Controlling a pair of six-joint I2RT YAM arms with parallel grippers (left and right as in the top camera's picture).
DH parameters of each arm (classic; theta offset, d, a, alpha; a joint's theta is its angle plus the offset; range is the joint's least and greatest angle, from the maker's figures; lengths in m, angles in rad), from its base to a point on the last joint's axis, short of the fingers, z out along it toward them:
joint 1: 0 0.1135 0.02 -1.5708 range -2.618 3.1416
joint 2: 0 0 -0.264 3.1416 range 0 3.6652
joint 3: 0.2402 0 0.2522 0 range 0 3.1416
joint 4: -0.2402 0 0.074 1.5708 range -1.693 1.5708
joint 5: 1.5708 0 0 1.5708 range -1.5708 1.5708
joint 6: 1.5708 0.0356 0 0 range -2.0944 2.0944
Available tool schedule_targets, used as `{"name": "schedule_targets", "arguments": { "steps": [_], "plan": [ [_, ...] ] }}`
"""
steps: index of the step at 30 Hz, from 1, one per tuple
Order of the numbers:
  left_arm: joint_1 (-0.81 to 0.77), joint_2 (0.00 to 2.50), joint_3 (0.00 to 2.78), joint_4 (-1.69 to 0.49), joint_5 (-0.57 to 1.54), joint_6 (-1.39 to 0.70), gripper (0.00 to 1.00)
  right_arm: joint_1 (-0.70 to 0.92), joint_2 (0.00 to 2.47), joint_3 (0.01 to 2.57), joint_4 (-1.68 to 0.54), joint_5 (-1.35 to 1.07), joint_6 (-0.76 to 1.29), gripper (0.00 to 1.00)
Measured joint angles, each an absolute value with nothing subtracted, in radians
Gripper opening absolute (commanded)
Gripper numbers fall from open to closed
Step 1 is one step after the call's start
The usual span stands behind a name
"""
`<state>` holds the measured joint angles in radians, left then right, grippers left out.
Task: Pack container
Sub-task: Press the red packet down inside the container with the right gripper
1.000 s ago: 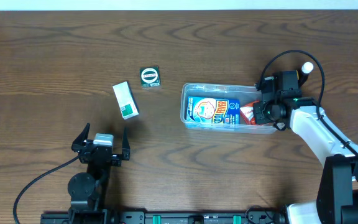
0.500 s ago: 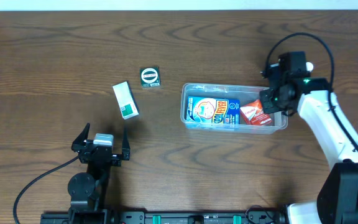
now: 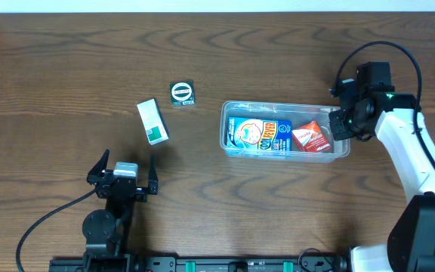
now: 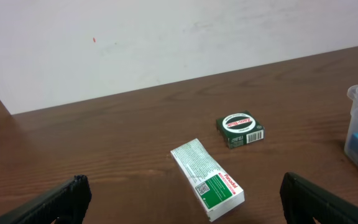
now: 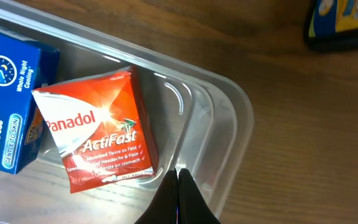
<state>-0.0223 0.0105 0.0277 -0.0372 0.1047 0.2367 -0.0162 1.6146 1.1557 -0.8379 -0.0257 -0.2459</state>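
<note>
– Right gripper (image 5: 178, 186): what is it doing?
– Its fingers are pressed together with nothing between them. It hangs over the right end of the container (image 3: 222, 128), tips just beside the corner of the red Panadol pack (image 5: 98, 146). They are clear of the tub's floor.
– And the container itself?
– It sits right of centre on the table (image 3: 278, 219), long side running left to right. Two things lie flat in it: a blue box (image 3: 259, 136) fills the left and middle, and the red pack lies at the right end, against the blue box's side.
– So what is left?
– Two items lie outside, well to the left of the tub. A small dark green box (image 3: 182, 94) is the nearer one. A white-and-green box (image 3: 152, 122) lies a little further left, closer to the robot. If both are meant to go in, I'd judge the job about half done.
– Is there room?
– Little bare floor shows, only a strip at the right end. They may have to go on top, though that is a guess.
– The left gripper (image 3: 126, 168)?
– Jaws spread wide and empty, low on the robot's side of the table, facing those two boxes but well apart from them. It looks the better-placed arm to fetch them.
</note>
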Motion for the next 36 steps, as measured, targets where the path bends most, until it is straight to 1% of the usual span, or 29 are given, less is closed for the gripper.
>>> {"name": "schedule_targets", "arguments": {
  "steps": [12, 23, 29, 36],
  "plan": [
    [-0.022, 0.01, 0.028, -0.037, 0.105, 0.237, 0.98, 0.036, 1.615, 1.048, -0.738, -0.028, -0.36, 0.01],
    [-0.022, 0.01, 0.028, -0.037, 0.105, 0.237, 0.98, 0.036, 1.617, 0.994, -0.685, -0.03, -0.379, 0.01],
    [-0.022, 0.01, 0.028, -0.037, 0.105, 0.237, 0.98, 0.036, 1.678, 0.999, -0.671, -0.035, -0.384, 0.01],
    [-0.022, 0.01, 0.028, -0.037, 0.105, 0.237, 0.98, 0.036, 1.694, 1.018, -0.632, -0.031, -0.387, 0.01]
  ]
}}
